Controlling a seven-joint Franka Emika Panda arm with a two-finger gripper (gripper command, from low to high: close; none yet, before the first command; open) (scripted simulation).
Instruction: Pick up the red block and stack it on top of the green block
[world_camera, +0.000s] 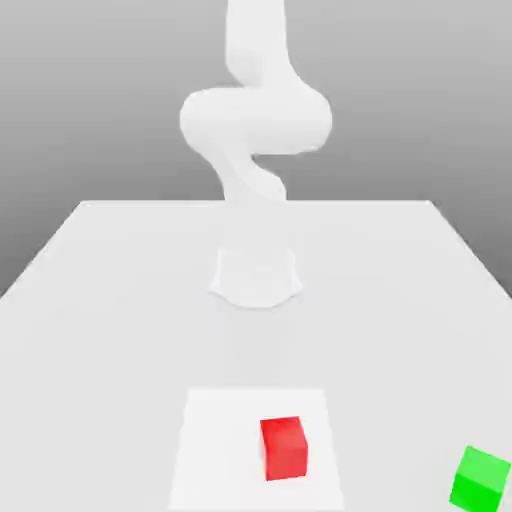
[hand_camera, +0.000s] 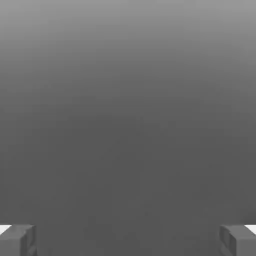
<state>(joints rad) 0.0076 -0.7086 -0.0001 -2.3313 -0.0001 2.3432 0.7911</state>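
Observation:
The red block (world_camera: 284, 448) sits on the white table near the front, on a paler square patch (world_camera: 210, 450). Off to the exterior view's right, at the table's front corner, lies the green block (world_camera: 480, 478), well apart from the red one. In the hand view my gripper (hand_camera: 128, 242) is open: its two grey fingertips (hand_camera: 17, 240) stand far apart at the picture's edges with nothing between them, and only plain grey background lies beyond.
My arm's base (world_camera: 256, 275) stands mid-table behind the blocks, and the white arm (world_camera: 256, 115) curves upward out of the picture. The table's edges (world_camera: 40, 250) run along both sides.

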